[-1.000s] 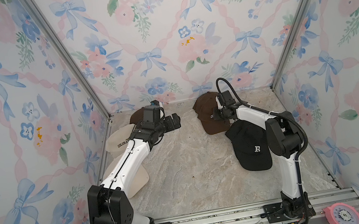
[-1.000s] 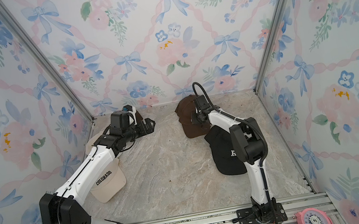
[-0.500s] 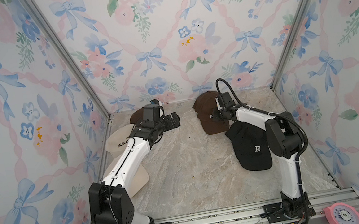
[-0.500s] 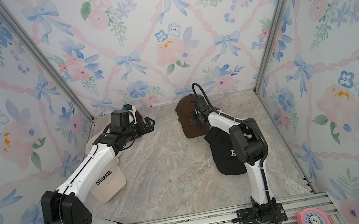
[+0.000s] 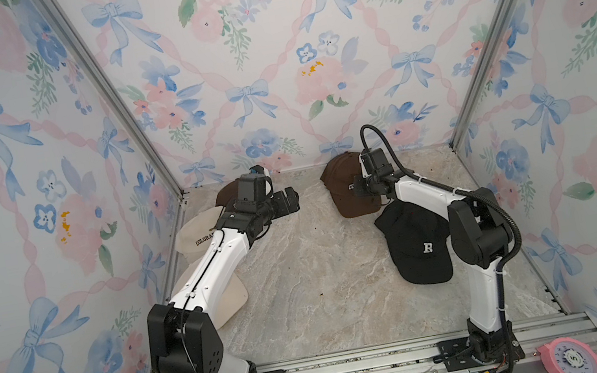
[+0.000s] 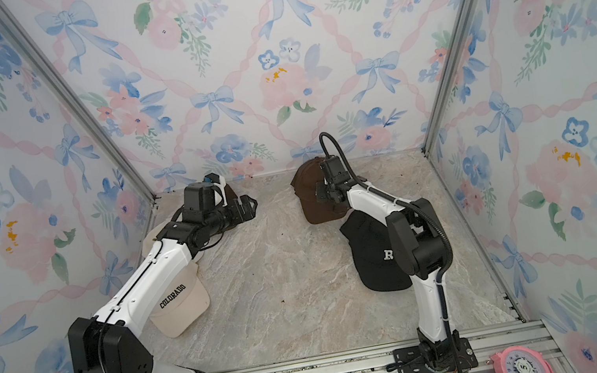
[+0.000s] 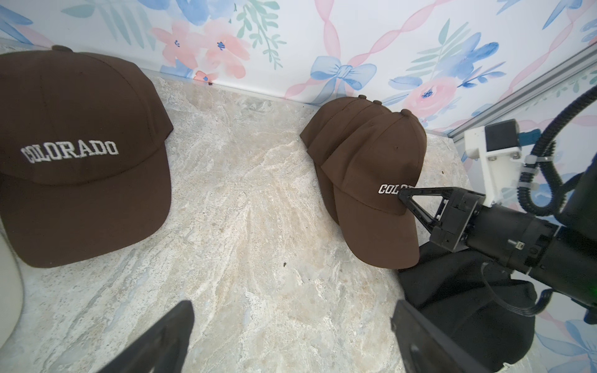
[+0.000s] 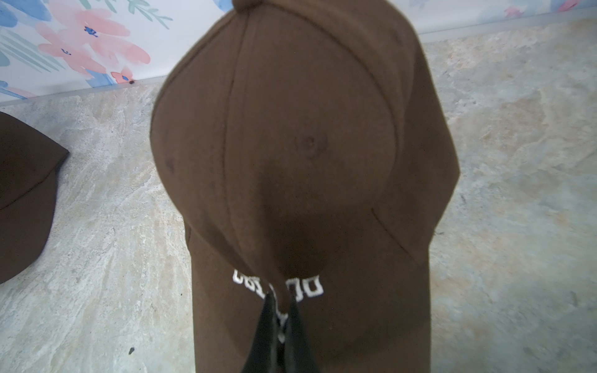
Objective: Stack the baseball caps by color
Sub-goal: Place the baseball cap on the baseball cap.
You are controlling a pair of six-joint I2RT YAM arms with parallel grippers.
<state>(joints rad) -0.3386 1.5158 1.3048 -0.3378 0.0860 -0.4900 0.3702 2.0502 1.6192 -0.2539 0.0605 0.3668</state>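
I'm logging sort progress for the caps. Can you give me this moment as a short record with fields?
brown stack: three caps nested, by the back wall
lone brown cap: apart from the stack, flat on the table
black caps: next to the brown stack, nearer the arm bases; count unclear
cream caps: partly under the left arm
right gripper: jaws shut on the top brown cap's front, at the lettering
left gripper: jaws open, empty, over bare table

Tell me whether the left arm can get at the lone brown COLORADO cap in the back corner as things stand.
Probably yes. The left tool is open and empty, with the lone brown cap close beside it on bare marble, nothing lying on it. The right tool is shut on the brown stack, well away.
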